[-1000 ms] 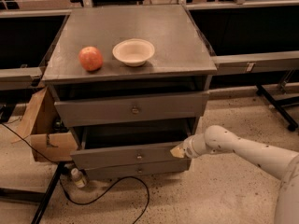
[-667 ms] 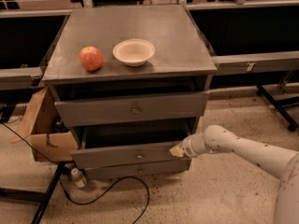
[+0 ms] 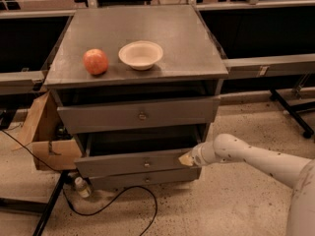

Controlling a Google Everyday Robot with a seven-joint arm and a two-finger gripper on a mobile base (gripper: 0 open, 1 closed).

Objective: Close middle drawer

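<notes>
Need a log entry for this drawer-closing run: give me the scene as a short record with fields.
middle drawer: pulled out, tray open, not yet closed
gripper: at the right end of the middle drawer's front, seemingly against it
top drawer: above, round knob at centre
bottom drawer: below, front set further back than the middle one
cabinet top: holds an apple and a bowl, side by side, apart
floor: cardboard box, bottle and cable by the cabinet's lower left
</notes>
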